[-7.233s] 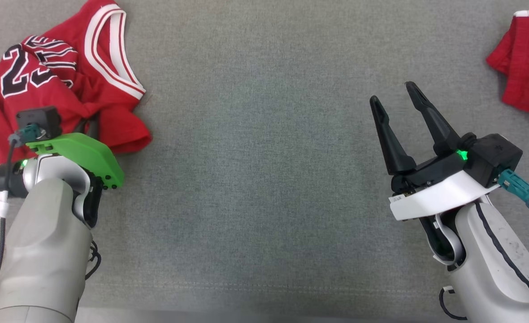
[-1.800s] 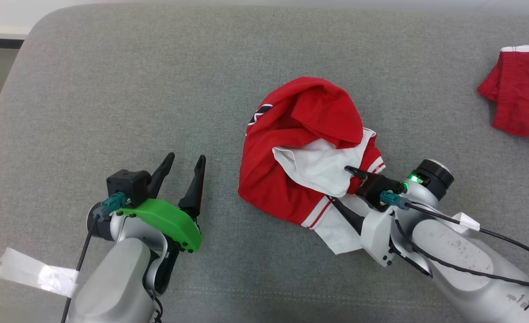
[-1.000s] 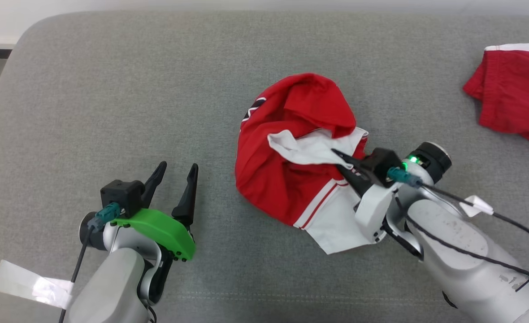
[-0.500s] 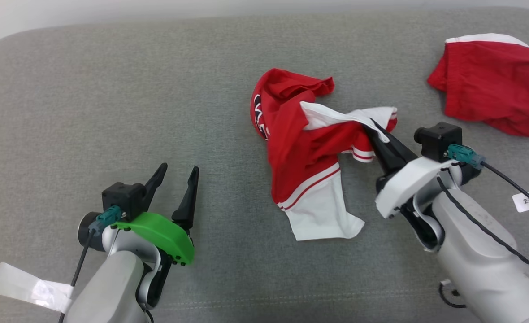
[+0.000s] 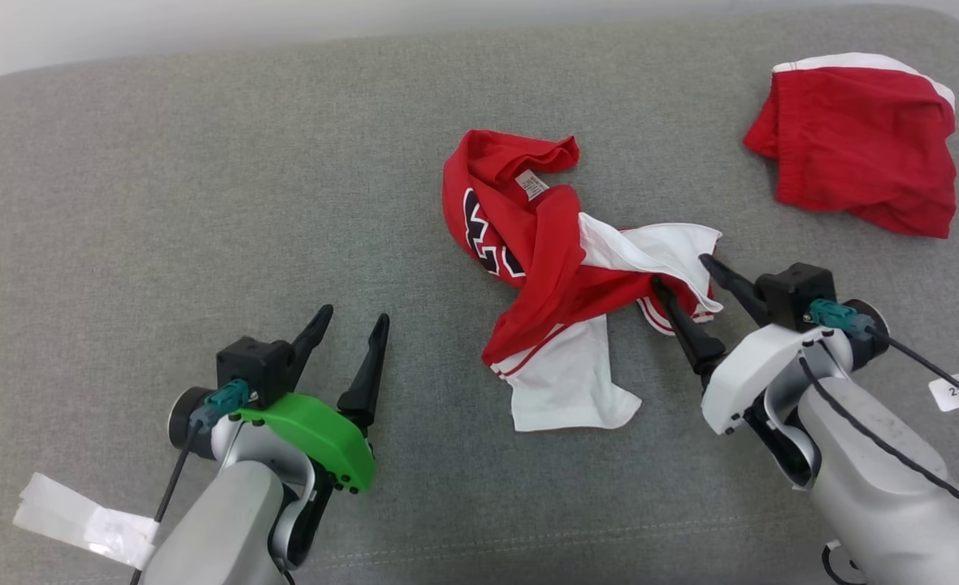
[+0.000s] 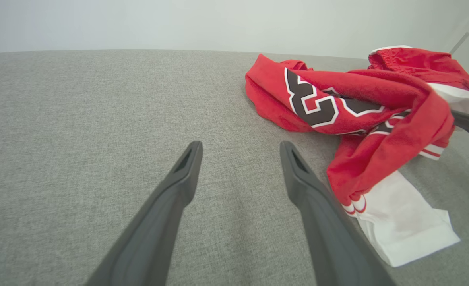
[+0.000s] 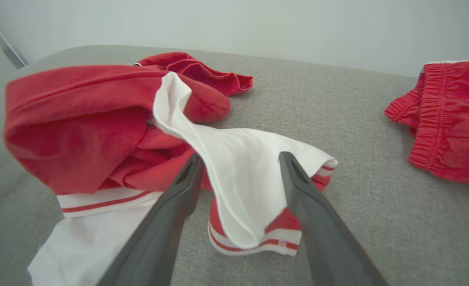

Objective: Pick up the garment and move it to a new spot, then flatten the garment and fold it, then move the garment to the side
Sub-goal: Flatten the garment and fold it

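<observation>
Head view: red shorts (image 5: 853, 154) lie beyond the jersey (image 5: 548, 244); left fingers (image 5: 366, 366) and right fingers (image 5: 679, 321) spread apart.

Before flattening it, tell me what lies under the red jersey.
A white panel sticks out below the red jersey, flat on the grey cushion. Whatever else lies beneath is hidden.

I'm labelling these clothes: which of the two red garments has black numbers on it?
The crumpled jersey in the middle, by the right gripper; the shorts at far right are plain red with white trim.
</observation>
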You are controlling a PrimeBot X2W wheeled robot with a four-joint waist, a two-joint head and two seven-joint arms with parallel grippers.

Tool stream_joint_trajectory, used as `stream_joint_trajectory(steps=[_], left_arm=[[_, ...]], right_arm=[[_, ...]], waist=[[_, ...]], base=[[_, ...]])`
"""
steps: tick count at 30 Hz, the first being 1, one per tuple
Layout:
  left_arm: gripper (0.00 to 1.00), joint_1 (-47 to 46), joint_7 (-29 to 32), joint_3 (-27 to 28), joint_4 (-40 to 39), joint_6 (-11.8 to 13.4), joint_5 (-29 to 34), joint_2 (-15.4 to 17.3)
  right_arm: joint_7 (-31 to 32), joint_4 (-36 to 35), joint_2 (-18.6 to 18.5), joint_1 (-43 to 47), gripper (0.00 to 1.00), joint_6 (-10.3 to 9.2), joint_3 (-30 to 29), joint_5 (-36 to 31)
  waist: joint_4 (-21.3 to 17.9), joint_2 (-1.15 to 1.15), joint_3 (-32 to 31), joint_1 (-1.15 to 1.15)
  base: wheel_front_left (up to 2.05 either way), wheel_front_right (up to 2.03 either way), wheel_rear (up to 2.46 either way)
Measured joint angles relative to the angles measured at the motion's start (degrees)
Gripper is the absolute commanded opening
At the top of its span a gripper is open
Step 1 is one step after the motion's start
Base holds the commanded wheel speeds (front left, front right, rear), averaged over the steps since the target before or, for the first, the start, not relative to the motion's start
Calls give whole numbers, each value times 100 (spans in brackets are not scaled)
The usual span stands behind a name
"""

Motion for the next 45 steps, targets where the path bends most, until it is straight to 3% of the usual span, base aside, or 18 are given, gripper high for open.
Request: stream_joint_trajectory(steps=[18, 19, 21, 22, 23, 24, 35, 41, 45], left_arm=[[100, 2, 1, -29, 60, -46, 0, -55], [100, 2, 1, -29, 66, -46, 0, -55], [100, 3, 1, -29, 78, -46, 0, -55], [100, 3, 1, -29, 81, -46, 0, -54], [100, 3, 1, -29, 82, -46, 0, -54], [100, 3, 1, -29, 82, -46, 0, -54], [100, 5, 0, -32, 116, -46, 0, -55], [100, 4, 0, -31, 97, -47, 2, -43], [100, -1, 0, -56, 52, -53, 18, -22]], right_arm=[[-88, -365, -73, -48, 100, 0, -110, -81], [-101, -379, -73, -48, 93, 0, -111, -81], [-105, -380, -77, -47, 43, 1, -108, -81], [-105, -378, -81, -46, 27, 1, -104, -81], [-105, -377, -89, -46, 3, 1, -98, -81], [-105, -374, -96, -46, 0, 2, -90, -81], [-107, -305, -186, -43, 0, 7, -71, -130], [-107, -463, -248, -182, 0, -8, -378, -109], [-124, -592, -288, -441, 0, -170, -761, 54]], waist=[[96, 0, -46, 0], [95, 0, -47, 0], [93, 0, -49, 0], [91, 0, -49, 0], [91, 0, -49, 0], [90, 0, -50, 0], [116, 0, -85, 0], [97, 0, -108, 0], [28, 0, -125, 0]], base=[[0, 0, 0], [0, 0, 0], [0, 0, 0], [0, 0, 0], [0, 0, 0], [0, 0, 0], [0, 0, 0], [0, 0, 0], [0, 0, 0]])
